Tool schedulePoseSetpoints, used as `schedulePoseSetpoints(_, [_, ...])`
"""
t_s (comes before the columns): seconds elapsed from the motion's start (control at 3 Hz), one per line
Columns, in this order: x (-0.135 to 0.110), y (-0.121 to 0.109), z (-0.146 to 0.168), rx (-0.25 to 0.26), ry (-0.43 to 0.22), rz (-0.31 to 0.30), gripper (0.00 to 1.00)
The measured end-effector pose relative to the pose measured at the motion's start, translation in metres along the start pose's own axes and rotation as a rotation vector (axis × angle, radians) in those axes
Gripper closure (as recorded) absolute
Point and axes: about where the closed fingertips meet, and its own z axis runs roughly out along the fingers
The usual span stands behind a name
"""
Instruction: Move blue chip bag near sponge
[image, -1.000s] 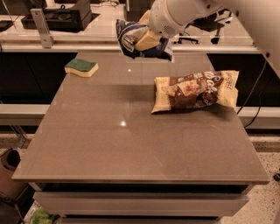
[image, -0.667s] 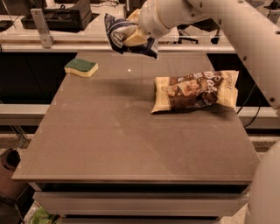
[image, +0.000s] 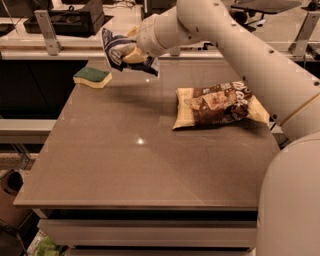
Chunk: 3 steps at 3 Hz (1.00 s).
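**Pincer (image: 131, 54) swings its load left toward the far-left corner**

Our two-finger pincer is closed tight on the crinkly dark blue chip bag with the white printed panel (image: 114, 44), which hangs crumpled from it, clear of the surface. We see it held in the air over the far edge of the flat grey-brown tabletop (image: 150, 165), left of centre.

What changes over the last second is position, not grip. A second ago the pincer and bag hang farther right, about over the middle of the far edge. Since then the long white jointed arm (image: 240, 60) carries them steadily left. They now sit just right of and above the small rectangular sponge, dark green on top and pale yellow beneath (image: 92, 76). The sponge keeps its place in the far-left corner. The yellow-and-brown snack bag (image: 215, 106) lies as before on the right side, well apart from both.

For the task, we judge the carry nearly finished. The blue chip bag is already close to the sponge, but it is aloft and not yet set down. What remains, as we read it, is to lower it onto bare tabletop beside the sponge and let go. The risk is landing it on the sponge or nudging the sponge off the far edge, so a spot just to the sponge's right looks safest.
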Motion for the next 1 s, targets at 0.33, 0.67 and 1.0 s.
schedulePoseSetpoints(0.33, [0.0113, 0.0055, 0.0248, 0.040, 0.098, 0.016, 1.00])
schedulePoseSetpoints(0.67, [0.0196, 0.0112, 0.0324, 0.043, 0.115, 0.080, 0.82])
schedulePoseSetpoints(1.0, [0.0189, 0.0124, 0.0345, 0.039, 0.114, 0.079, 0.59])
